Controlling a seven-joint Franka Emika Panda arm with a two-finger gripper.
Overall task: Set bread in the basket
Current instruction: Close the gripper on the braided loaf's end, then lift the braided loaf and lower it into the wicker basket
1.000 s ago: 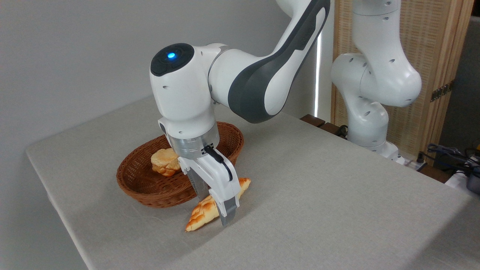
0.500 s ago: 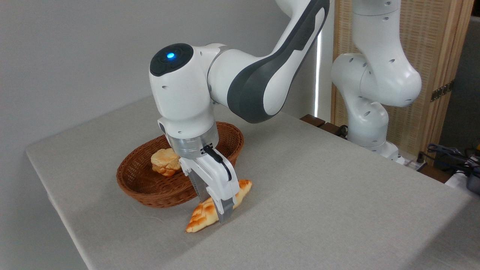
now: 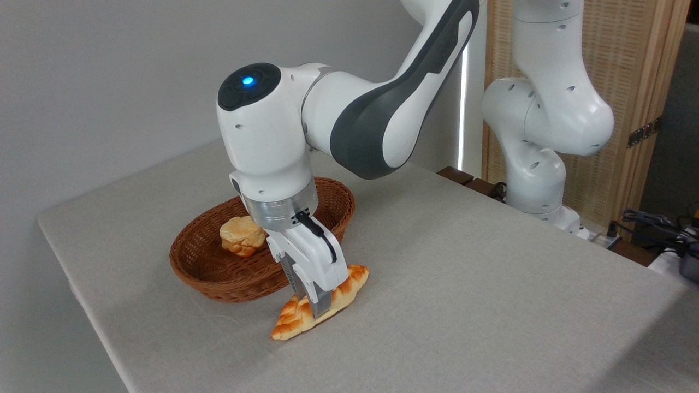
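A grey cloth-covered table [image 3: 464,284] stands against a plain grey wall, with a wooden slatted screen behind the arm's base. The plaited loaf [image 3: 322,309] lies on the cloth just outside the wicker basket [image 3: 218,273], at its five o'clock. The gripper [image 3: 311,305] is clamped across the loaf's middle. The risk, as I judge it: the glossy crust may slip, or a pointed end may catch the braided rim on the lift. The far finger is hidden, and the wrist covers part of the basket beside a small roll [image 3: 241,236].
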